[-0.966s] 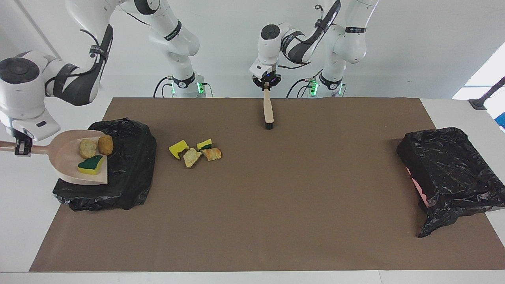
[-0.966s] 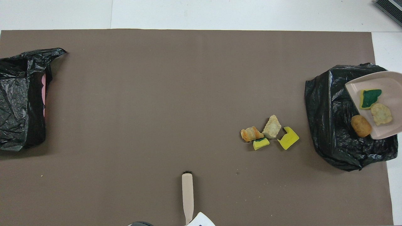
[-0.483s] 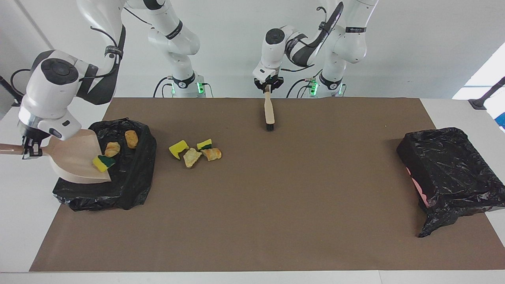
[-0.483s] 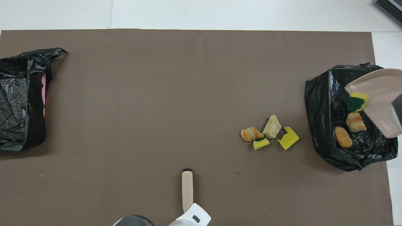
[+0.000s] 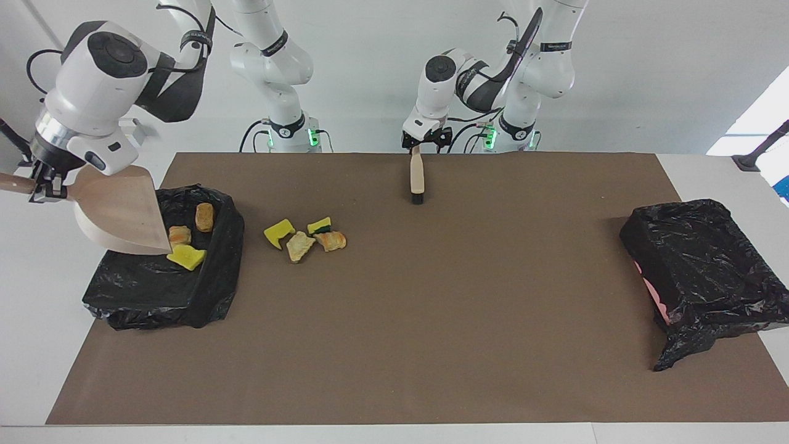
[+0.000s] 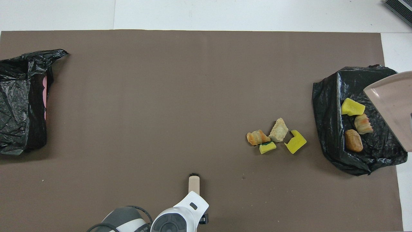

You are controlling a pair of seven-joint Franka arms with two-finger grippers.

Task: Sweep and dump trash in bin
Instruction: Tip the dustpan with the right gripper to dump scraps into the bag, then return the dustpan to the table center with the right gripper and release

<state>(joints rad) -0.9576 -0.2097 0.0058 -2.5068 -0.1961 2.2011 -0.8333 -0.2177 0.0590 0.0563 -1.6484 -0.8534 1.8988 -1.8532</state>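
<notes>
Three scraps (image 5: 188, 237) we log inside the black-lined bin (image 5: 216, 296), below the tilted dustpan (image 5: 120, 213) whose handle the right gripper (image 5: 42, 185) clamps over the bin's rim; four scraps (image 5: 305, 237) sit just beside the bin on wide bare mat (image 5: 431, 308); the left gripper (image 5: 424, 140) hangs at the brush (image 5: 417, 176) handle, grip unclear to us.

A robotics lab: two arms bolted at a paper-covered table (image 5: 431, 345), bare white walls.

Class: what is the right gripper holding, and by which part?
The right gripper holds the flat beige plastic dustpan by its handle, tilted over the black-lined bin.
</notes>
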